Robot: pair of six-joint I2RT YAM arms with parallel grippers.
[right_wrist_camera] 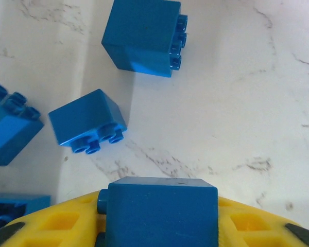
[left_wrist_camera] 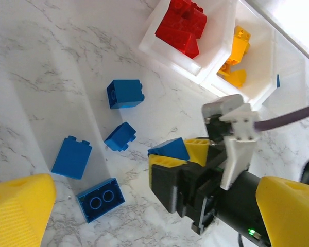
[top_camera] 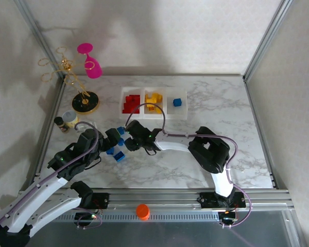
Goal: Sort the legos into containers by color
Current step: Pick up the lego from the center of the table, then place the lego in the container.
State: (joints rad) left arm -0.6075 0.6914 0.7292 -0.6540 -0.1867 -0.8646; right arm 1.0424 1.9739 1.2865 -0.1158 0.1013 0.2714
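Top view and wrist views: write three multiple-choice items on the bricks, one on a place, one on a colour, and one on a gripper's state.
1. Seen from above, the red bricks lie in which of the three bins?
A left
B middle
C right

2. The loose bricks on the table are:
A red
B yellow
C blue

3. The right gripper is:
A wide open and empty
B closed on a blue brick
C closed on a yellow brick

Answers:
1 A: the red pile sits in the left-hand bin.
2 C: every brick outside the bins is blue.
3 B: a blue brick sits clamped between its jaws.
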